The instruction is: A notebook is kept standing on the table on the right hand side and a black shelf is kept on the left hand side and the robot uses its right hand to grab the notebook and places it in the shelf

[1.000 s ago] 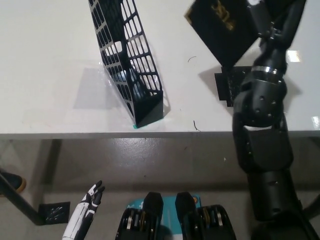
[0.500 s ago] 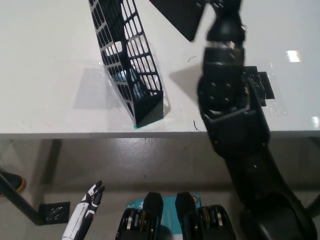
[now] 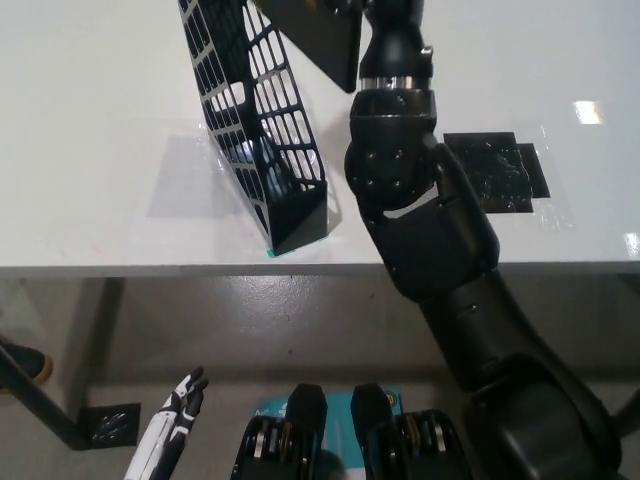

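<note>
Black notebook (image 3: 318, 38) tilted beside shelf (image 3: 262, 130) rim; white table (image 3: 90, 150) around

One notebook (image 3: 318, 38), one black shelf (image 3: 258, 120), one table (image 3: 90, 150)

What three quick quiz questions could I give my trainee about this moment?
1. True or false: the notebook is already fully inside the shelf.
2. Which hand hangs below the table edge at lower left? A) white left hand B) black right hand
3. Fill in: the black patch on the table lies to the ____ of the right arm in the picture.

Key: 1 false, it is held up beside the shelf's top; 2 A, the left hand; 3 right.
</note>
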Controlling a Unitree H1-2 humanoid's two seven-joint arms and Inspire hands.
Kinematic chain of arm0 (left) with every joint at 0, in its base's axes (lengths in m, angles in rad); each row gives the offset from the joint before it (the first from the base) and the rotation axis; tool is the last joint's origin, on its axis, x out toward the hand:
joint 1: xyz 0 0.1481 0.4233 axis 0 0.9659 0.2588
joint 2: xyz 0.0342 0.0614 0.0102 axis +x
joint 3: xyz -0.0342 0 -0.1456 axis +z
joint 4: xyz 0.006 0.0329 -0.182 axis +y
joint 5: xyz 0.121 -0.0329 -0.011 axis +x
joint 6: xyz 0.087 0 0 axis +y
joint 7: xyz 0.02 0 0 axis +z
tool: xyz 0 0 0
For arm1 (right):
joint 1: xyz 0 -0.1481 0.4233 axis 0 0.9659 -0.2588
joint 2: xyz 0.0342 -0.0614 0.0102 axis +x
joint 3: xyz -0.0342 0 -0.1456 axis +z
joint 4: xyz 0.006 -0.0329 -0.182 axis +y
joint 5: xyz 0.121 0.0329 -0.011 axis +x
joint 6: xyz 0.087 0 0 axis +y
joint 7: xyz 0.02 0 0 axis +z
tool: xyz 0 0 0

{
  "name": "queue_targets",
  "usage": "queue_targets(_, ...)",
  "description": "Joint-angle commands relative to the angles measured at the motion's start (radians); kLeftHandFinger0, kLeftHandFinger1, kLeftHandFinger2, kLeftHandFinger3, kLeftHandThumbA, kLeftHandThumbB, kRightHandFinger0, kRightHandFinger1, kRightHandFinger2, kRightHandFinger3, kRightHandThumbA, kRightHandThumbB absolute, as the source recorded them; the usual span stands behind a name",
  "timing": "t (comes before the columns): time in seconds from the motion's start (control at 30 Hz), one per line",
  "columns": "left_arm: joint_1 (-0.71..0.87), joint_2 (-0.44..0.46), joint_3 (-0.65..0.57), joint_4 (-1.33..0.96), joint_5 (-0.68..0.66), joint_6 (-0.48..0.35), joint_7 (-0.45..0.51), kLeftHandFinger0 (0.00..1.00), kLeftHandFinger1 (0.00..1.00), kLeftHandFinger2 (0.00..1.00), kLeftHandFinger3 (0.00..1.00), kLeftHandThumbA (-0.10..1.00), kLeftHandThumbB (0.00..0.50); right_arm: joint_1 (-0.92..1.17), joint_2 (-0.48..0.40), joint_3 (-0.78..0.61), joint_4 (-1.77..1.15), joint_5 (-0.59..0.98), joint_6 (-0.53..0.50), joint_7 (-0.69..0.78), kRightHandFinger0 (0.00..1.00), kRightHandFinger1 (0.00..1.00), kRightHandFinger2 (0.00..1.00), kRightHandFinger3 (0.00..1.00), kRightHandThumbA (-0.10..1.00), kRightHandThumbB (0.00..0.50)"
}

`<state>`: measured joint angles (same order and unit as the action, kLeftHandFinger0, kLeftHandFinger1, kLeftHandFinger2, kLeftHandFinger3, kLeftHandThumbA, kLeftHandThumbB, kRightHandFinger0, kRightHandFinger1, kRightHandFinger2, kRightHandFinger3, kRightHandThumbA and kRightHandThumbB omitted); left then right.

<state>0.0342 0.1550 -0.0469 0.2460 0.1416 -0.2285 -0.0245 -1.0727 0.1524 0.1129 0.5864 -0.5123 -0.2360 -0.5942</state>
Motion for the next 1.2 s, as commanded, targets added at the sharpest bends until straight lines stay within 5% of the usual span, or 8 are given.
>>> queue_targets(0.0, 0.007, 0.017, -0.004, -0.036, 0.002, -0.019, -0.012, 1.0, 1.0, 1.0, 1.0, 1.0, 0.02, -0.106, -0.004, 0.019, 0.064, -0.045, -0.066, -0.092, 0.0, 0.15, 0.67, 0.88, -0.1, 0.073)
queue_targets(0.93, -0.003, 0.025, -0.008, -0.039, 0.001, -0.025, -0.029, 1.0, 1.0, 1.0, 1.0, 1.0, 0.076, -0.278, 0.042, 0.024, 0.473, 0.024, -0.182, -0.192, 0.0, 0.1, 0.66, 0.72, -0.1, 0.083)
queue_targets(1.03, -0.003, 0.022, -0.006, -0.043, -0.001, -0.011, -0.032, 1.0, 1.0, 1.0, 1.0, 1.0, 0.083, -0.304, 0.054, 0.026, 0.516, 0.035, -0.185, -0.196, 0.0, 0.06, 0.62, 0.62, -0.1, 0.07)
queue_targets(1.07, -0.002, 0.022, -0.007, -0.044, 0.0, -0.015, -0.032, 1.0, 1.0, 1.0, 1.0, 1.0, 0.084, -0.318, 0.063, 0.024, 0.545, 0.047, -0.191, -0.187, 0.0, 0.02, 0.56, 0.51, -0.1, 0.075)
queue_targets(1.17, -0.002, 0.018, -0.006, -0.053, -0.011, -0.007, -0.037, 1.0, 1.0, 1.0, 1.0, 1.0, 0.093, -0.344, 0.078, 0.021, 0.624, 0.064, -0.207, -0.187, 0.0, 0.02, 0.59, 0.5, -0.1, 0.086)
